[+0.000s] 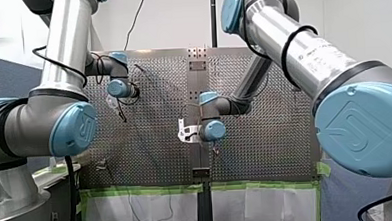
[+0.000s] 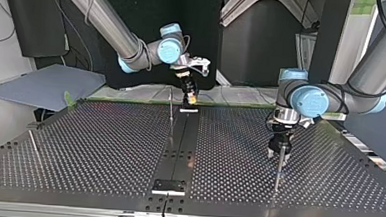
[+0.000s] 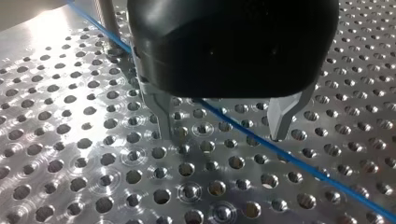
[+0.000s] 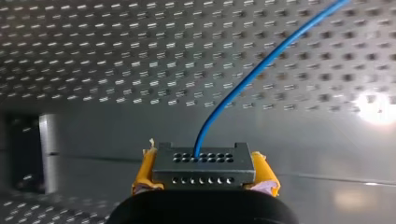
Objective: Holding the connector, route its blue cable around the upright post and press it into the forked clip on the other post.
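My left tool hangs with its metal fingers apart, straddling the blue cable. The cable lies along the counter, and a post stands just beside it. At the cable's end, my right tool is clamped on the connector, with yellow pads on either side.

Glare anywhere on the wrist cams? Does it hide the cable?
Right wrist view: one hotspot on the table, clear of the blue cable and connector. Left wrist view: table washes out near the post; blue cable visible there too.
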Robot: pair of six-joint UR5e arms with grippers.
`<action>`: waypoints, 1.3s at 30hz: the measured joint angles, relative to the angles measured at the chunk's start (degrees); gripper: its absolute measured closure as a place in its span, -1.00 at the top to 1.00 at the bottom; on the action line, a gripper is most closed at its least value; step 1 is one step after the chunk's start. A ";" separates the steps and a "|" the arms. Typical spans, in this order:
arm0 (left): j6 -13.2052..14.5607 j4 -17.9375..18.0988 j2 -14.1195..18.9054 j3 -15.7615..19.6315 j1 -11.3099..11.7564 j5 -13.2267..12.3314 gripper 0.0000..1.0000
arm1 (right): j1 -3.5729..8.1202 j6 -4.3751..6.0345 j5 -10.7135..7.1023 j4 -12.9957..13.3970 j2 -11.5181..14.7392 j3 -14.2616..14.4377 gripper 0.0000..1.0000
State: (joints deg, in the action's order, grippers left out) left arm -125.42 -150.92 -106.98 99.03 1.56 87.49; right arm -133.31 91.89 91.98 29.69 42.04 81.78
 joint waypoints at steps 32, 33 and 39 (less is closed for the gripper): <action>0.88 0.13 -0.01 0.00 0.32 1.31 1.00 | -1.95 0.29 10.85 7.15 -15.97 0.80 -1.00; 0.88 0.14 -0.01 0.00 0.33 1.31 1.00 | -1.92 0.45 11.18 7.53 -16.42 1.06 -1.00; 0.88 0.17 -0.01 -0.01 0.41 1.31 1.00 | -1.29 1.78 12.24 10.51 -19.53 3.73 -1.00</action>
State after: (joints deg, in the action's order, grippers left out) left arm -124.54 -150.75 -106.99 99.03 1.98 88.81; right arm -134.60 93.68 104.22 40.19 22.52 85.51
